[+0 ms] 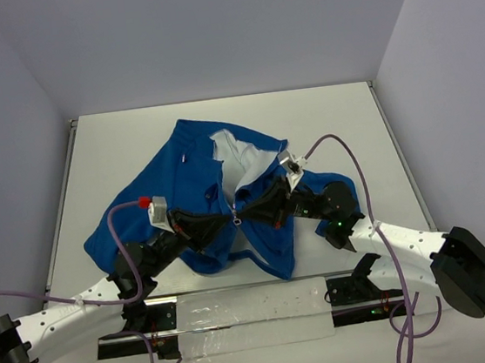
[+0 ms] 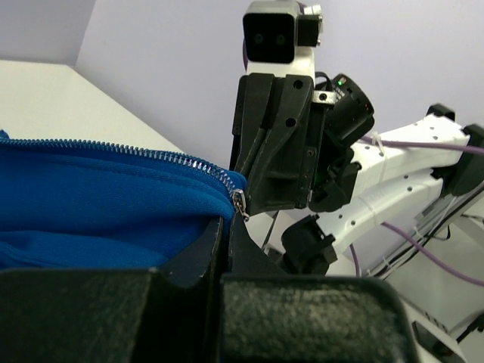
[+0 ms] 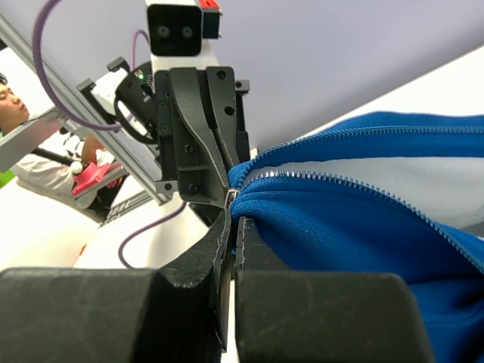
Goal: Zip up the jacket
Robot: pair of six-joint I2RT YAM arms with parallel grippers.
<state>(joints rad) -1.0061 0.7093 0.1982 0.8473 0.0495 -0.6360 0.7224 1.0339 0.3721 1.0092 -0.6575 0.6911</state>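
Observation:
The royal-blue jacket (image 1: 186, 183) lies crumpled mid-table with its white lining (image 1: 241, 157) showing at the open front. Both grippers meet at the lower end of its zipper (image 1: 237, 219). My left gripper (image 1: 223, 218) comes in from the left, shut on the blue fabric edge just below the zipper slider (image 2: 240, 203); its jaws (image 2: 225, 225) stand pressed together. My right gripper (image 1: 252, 207) comes in from the right, shut on the opposite fabric edge (image 3: 302, 219) beside the slider (image 3: 231, 197). The zipper teeth (image 3: 363, 181) run apart above the slider.
The white table (image 1: 99, 154) is bounded by lilac walls. A translucent plastic sheet (image 1: 249, 316) lies over the near rail between the arm bases. Purple cables (image 1: 344, 148) loop from both wrists. A person (image 3: 19, 106) shows at the far left of the right wrist view.

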